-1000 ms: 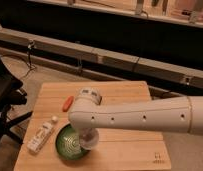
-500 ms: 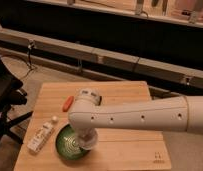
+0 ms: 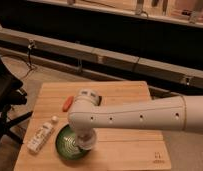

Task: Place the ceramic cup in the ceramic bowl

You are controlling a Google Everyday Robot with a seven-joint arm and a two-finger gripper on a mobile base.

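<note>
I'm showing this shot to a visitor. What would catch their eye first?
The big white arm sweeping in from the right across the wooden table, its gripper down over the green ceramic bowl at front left. Next, the white bottle left of the bowl and the orange item behind it.

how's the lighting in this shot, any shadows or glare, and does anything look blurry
Camera view: warm, dim light, soft focus throughout; background dark. The arm shades the table beneath it, and the gripper over the ceramic bowl hides part of it. No strong glare.
</note>
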